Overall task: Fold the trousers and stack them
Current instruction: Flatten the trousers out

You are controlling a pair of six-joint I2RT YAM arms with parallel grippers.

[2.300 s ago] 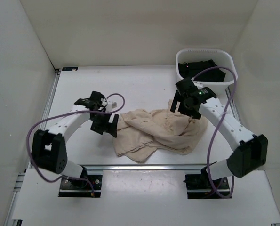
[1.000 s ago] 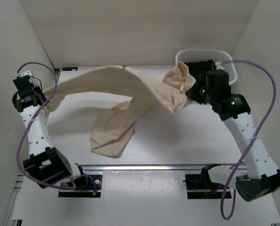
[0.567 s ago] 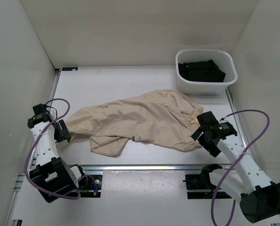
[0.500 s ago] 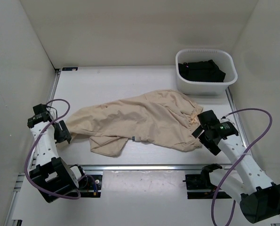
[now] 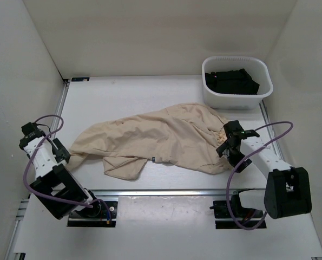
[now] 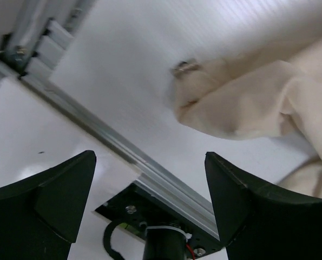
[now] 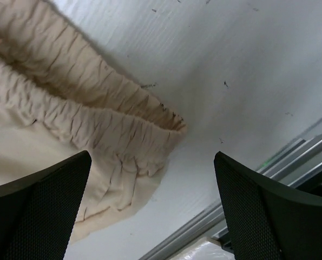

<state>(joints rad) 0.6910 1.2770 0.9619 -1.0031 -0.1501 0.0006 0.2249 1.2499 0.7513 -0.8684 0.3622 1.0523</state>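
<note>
The beige trousers [image 5: 161,138] lie spread and wrinkled across the middle of the white table, waistband toward the right. My left gripper [image 5: 60,153] is open and empty just off the cloth's left end, which shows in the left wrist view [image 6: 247,97]. My right gripper [image 5: 229,145] is open and empty at the cloth's right edge. The gathered elastic waistband [image 7: 90,124] lies under and ahead of its fingers, not held.
A white basket [image 5: 236,97] holding dark clothes [image 5: 231,81] stands at the back right. An aluminium rail [image 5: 166,190] runs along the table's near edge, also in the left wrist view [image 6: 128,157]. White walls enclose the table on three sides.
Both grippers lifted and stretched the trousers, then laid them flat and let go. Since then the left arm drew back left and the right gripper shifted slightly toward the waistband.
</note>
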